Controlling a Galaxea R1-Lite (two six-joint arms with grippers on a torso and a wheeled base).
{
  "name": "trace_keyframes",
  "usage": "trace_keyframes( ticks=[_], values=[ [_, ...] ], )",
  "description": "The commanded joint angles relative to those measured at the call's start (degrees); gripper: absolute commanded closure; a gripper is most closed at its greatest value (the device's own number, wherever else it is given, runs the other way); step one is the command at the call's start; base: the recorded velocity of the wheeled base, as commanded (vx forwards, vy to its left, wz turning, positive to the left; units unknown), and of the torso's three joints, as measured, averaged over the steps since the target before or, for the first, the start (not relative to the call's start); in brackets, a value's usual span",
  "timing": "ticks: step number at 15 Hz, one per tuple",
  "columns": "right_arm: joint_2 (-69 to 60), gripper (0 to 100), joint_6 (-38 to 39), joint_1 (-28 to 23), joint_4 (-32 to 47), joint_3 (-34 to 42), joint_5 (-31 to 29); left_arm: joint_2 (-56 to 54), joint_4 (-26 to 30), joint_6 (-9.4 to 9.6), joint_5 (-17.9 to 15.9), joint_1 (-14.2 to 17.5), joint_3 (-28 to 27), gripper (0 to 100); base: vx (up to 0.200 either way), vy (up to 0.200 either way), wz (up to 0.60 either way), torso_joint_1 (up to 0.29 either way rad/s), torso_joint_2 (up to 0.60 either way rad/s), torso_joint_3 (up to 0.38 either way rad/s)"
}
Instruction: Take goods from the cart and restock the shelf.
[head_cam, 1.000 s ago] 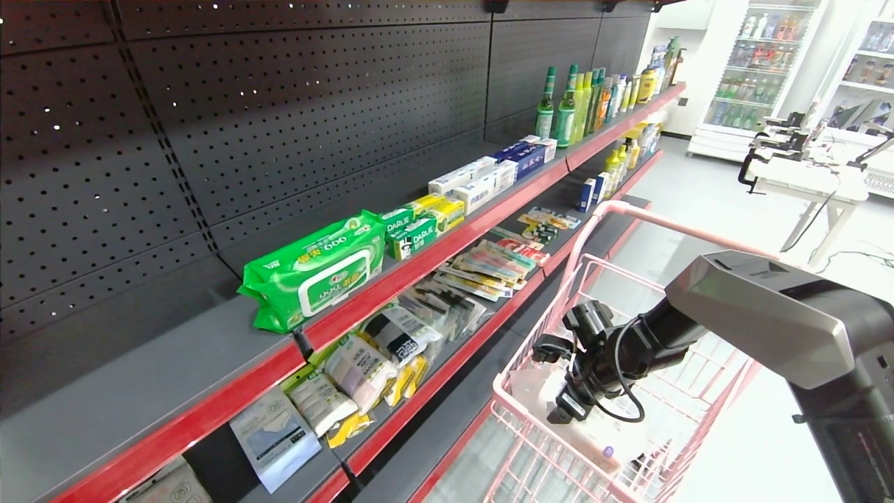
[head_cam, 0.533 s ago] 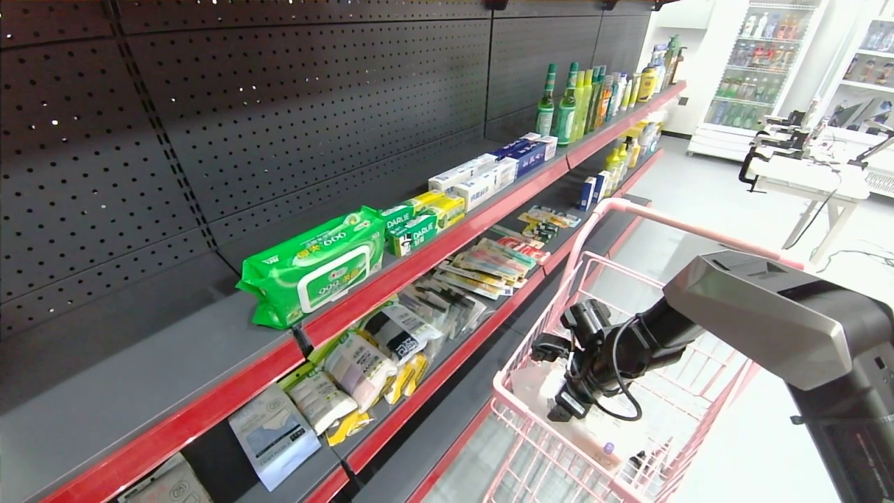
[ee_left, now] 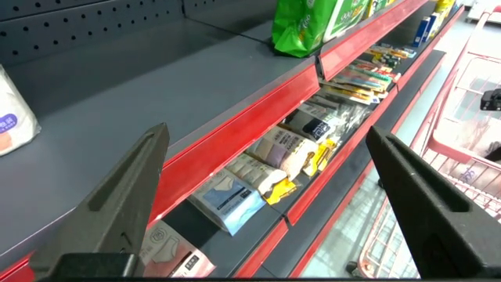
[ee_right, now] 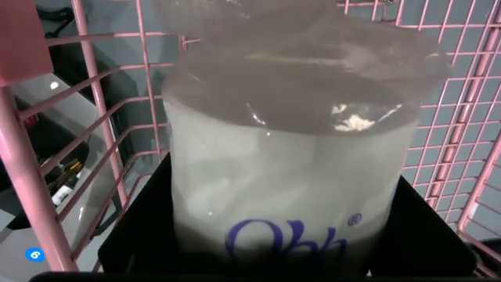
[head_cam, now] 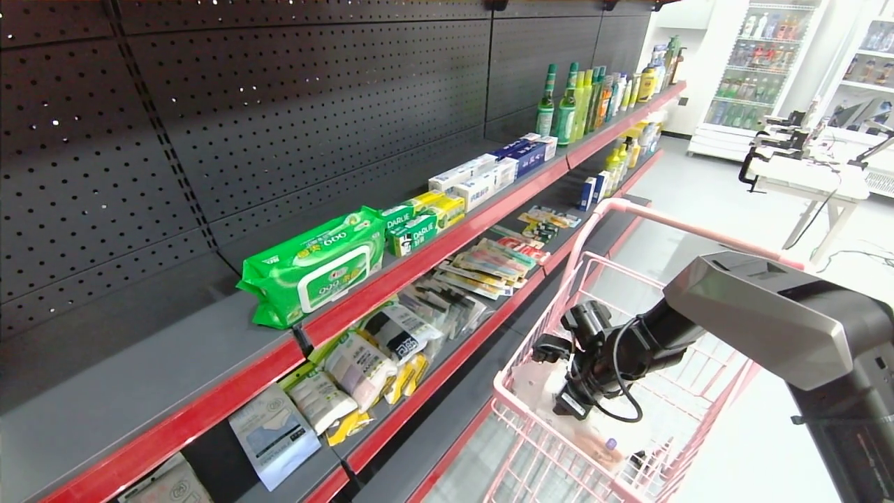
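Shelf [head_cam: 140, 377] runs 8 to 1 o'clock; cart [head_cam: 670, 222] stands at 5. Pack [ee_right: 290, 117] lies inside cart. It is judged light, soft and slick-filmed; grip mid-body. Right tool [ee_right: 286, 227] is at pack, clamping undetermined. Left tool [ee_left: 266, 131] is spread, empty.

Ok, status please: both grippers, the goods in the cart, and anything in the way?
Left gripper open, near the shelf. Right gripper down in pink cart, at white wrapped pack; grip unclear. Pack not yet lifted. Cart wires close beside it.
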Motion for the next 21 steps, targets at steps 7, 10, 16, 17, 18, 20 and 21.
trace_keyframes(
  ticks=[7,10,16,17,18,20,21],
  values=[
    [-22.0,100,11.9,-2.1,0.4,7.9,-2.2,0.0,0.1,0.00,0.0,0.0,0.0,0,0.000,0.000,0.00,0.000,0.00,0.000],
    [-32.3,100,13.3,-3.4,0.8,14.3,-2.2,0.0,0.1,-0.09,0.0,0.0,0.0,0,0.000,0.000,0.00,0.000,0.00,0.000],
    [-53.0,100,14.9,-2.0,1.0,19.8,-3.2,0.0,0.1,-0.09,0.0,0.0,0.0,0,0.000,0.000,0.00,0.000,0.00,0.000],
    [-57.8,100,13.8,-2.1,1.0,22.8,-5.7,0.0,0.1,-0.09,0.0,0.0,0.0,0,0.000,0.000,0.00,0.000,0.00,0.000],
    [-60.4,100,13.3,-2.6,1.0,24.6,-7.2,0.0,0.1,-0.09,0.0,0.0,0.0,0,0.000,0.000,0.00,0.000,0.00,0.000],
    [-67.3,100,13.3,-4.7,0.9,28.8,-8.7,0.0,0.1,-0.09,0.0,0.0,0.0,0,0.000,0.000,0.00,0.000,0.00,0.000],
    [-69.6,100,13.2,-6.1,0.8,29.6,-8.9,0.0,0.0,-0.09,0.0,0.0,0.0,0,0.000,0.000,0.00,0.000,0.00,0.000]
  ],
)
